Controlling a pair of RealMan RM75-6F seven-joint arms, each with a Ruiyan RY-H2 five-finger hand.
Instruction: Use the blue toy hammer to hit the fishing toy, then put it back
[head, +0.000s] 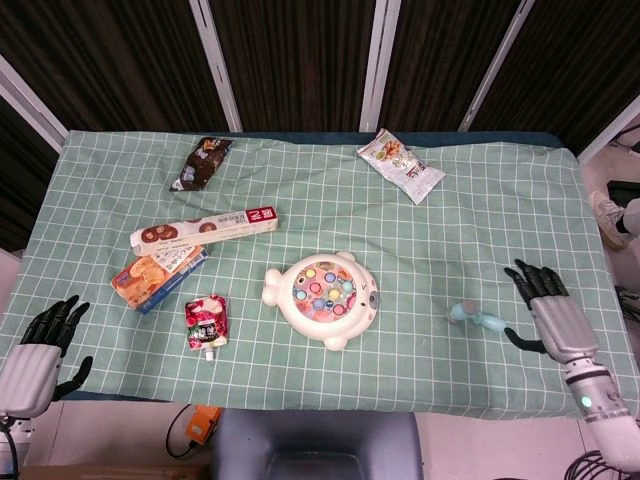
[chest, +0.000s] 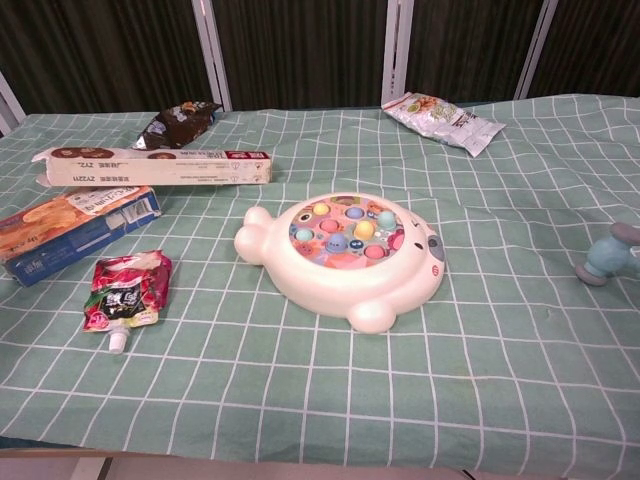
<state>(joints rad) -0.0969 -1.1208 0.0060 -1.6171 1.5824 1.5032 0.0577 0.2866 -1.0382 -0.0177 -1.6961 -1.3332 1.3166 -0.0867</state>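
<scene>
The blue toy hammer (head: 477, 318) lies flat on the green checked cloth, right of the fishing toy; the chest view shows its head (chest: 608, 256) at the right edge. The white fish-shaped fishing toy (head: 323, 298) with coloured round knobs sits mid-table, also large in the chest view (chest: 345, 256). My right hand (head: 550, 305) is open, fingers spread, just right of the hammer and apart from it. My left hand (head: 38, 346) hangs open past the table's front left corner. Neither hand shows in the chest view.
A long biscuit box (head: 205, 229), an orange snack box (head: 158, 274) and a red drink pouch (head: 205, 322) lie at the left. A dark snack bag (head: 201, 162) and a white snack bag (head: 400, 165) lie toward the back.
</scene>
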